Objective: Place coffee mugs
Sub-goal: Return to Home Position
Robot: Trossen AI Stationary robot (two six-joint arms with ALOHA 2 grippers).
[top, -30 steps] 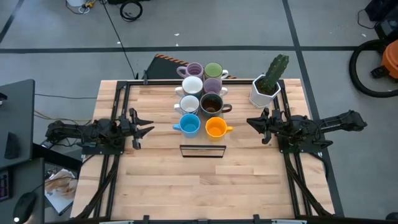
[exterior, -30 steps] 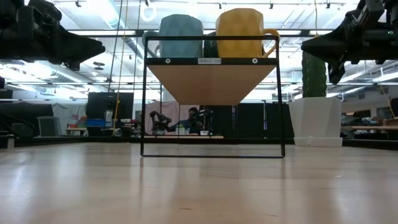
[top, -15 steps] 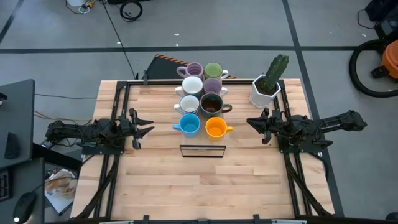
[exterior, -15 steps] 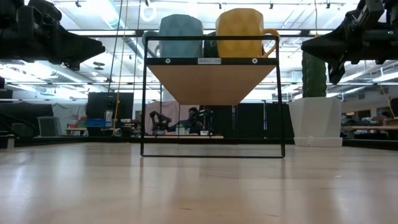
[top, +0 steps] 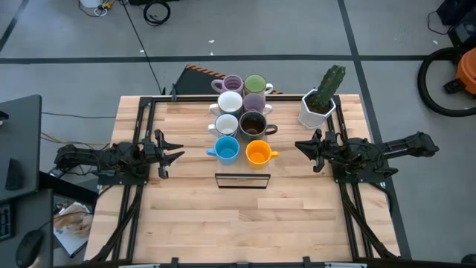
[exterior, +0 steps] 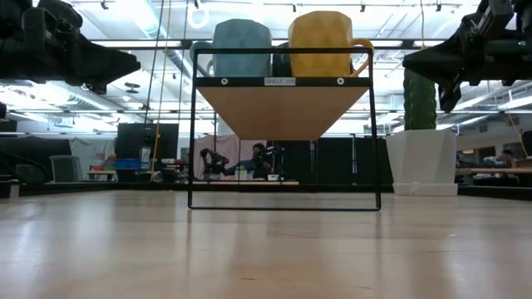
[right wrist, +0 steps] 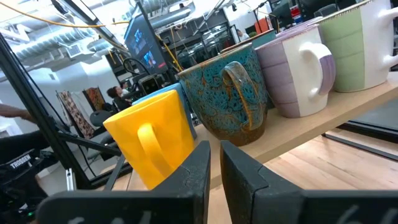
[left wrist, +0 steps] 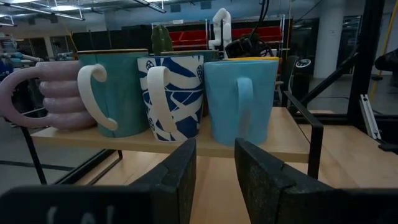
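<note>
**Coffee mugs (top: 253, 125) lined up on a raised shelf, an arm parked at each side**

Seen from overhead, a pale wooden worktop (top: 245, 223) fills the middle of the frame, bare along its lower part. Near the centre lies the front bar of a black wire-framed shelf (top: 242, 181). Eight mugs sit on the shelf in two columns of four, running toward the top of the frame.

Nearest are the blue mug (top: 227, 150) on the left and the orange mug (top: 257, 153) on the right, handles turned outward. Level with this pair and well apart from it, the left end effector (top: 172, 152) hangs at middle left, pointing at the shelf. Its fingers are narrowly parted and hold nothing. The right end effector (top: 303, 149) mirrors it at middle right, its fingers almost together and empty.

Behind the front pair stand a blue-patterned white mug (top: 226, 124) beside the dark brown mug. Next come a teal mug with a white handle (top: 229, 103) beside a lilac mug (top: 255, 103). Farthest back are a second lilac mug (top: 232, 83) and the light green mug (top: 255, 84). Neighbouring mugs touch or nearly touch.

A white angular pot (top: 315, 110) holding a green cactus stands at the worktop's upper right, just beyond the right end effector.

From table height, the shelf board sits high on its frame, well above the worktop, with the blue and orange mugs at top centre.
</note>
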